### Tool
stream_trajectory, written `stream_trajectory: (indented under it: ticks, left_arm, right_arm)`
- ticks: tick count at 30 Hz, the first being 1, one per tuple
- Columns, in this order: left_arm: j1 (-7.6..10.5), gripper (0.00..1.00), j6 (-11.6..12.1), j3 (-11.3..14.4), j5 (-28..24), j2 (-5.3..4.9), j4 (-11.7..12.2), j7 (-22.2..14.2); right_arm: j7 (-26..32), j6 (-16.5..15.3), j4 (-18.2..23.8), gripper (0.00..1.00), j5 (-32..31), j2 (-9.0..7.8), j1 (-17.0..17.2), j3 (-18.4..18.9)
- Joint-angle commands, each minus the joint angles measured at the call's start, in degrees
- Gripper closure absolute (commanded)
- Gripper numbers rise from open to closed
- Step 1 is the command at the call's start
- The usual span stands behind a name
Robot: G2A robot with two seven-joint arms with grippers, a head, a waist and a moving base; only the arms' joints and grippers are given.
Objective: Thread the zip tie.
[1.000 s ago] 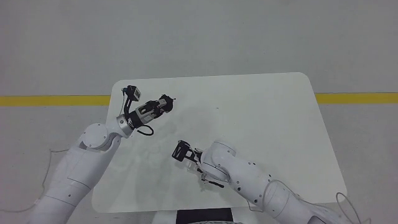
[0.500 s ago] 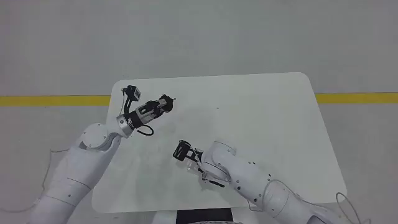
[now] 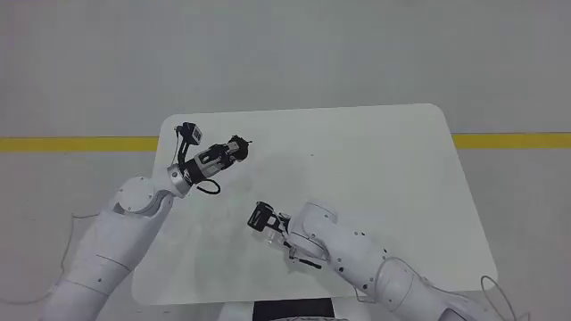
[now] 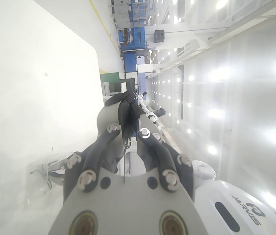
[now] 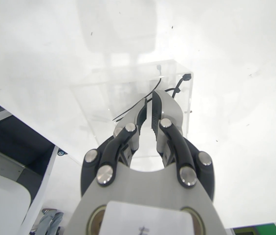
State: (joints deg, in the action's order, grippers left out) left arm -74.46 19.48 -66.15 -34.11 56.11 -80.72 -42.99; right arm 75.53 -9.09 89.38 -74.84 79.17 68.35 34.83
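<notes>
Barely anything shifts: right gripper [image 5: 149, 97] creeps slightly at clear box [image 5: 98, 91] just ahead, grip we cannot tell; left gripper [image 4: 128, 99] stays clamped on zip tie [image 4: 124, 162]. We judge threading unstarted.

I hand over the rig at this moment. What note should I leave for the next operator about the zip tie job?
Left gripper: shut on a zip tie, held over the table's left part.
Right gripper: narrowly open, tips down in the clear box near the front edge, either side of a box tie; a second tie lies beside it.
Done: one tie in hand.
Left to do: the threading itself; I see no tail through a head.
</notes>
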Motion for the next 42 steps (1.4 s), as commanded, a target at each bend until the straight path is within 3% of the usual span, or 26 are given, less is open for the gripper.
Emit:
stream_trajectory:
  ticks: [1,8,27,42]
  left_arm:
    - [0.00,1.00,0.00,0.00,0.00,0.00,0.00,0.00]
    - [0.00,1.00,0.00,0.00,0.00,0.00,0.00,0.00]
    - [0.00,1.00,0.00,0.00,0.00,0.00,0.00,0.00]
    - [0.00,1.00,0.00,0.00,0.00,0.00,0.00,0.00]
  right_arm:
    - [0.28,0.08,0.45,0.90,-0.28,-0.04,0.13,0.10]
    - [0.76,0.07,1.68,0.88,-1.13,-0.18,0.88,0.29]
    - [0.55,-0.59,-0.14,0.90,-0.34,0.48,0.20,-0.18]
    - [0.99,-0.43,1.60,0.87,-1.50,0.34,1.33,0.23]
